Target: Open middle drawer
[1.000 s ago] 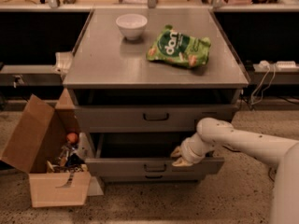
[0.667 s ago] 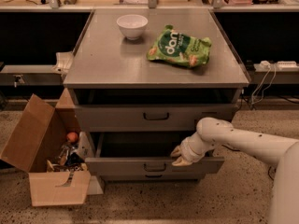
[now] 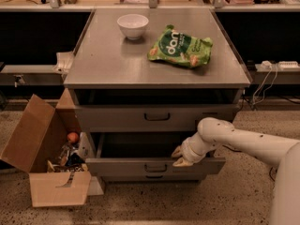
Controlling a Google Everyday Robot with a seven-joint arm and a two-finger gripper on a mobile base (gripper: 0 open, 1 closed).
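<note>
While the top drawer (image 3: 117, 118) stands slightly out beneath the front edge of the tabletop (image 3: 108, 64), the middle drawer (image 3: 122, 167) below it juts further forward, its dark tray showing behind the grey front and small bar handle. Judged from that, most of the opening is done; what remains is to finish letting go. The gripper (image 3: 179, 156) sits at the upper rim of that drawer front, right of the handle and toward the tabletop's front right corner. It seems to touch the rim, but it is not clamped there: it is opening to let go. A white bowl (image 3: 132, 25) stands near the back edge, and a green snack bag (image 3: 180, 48) lies right of centre.
</note>
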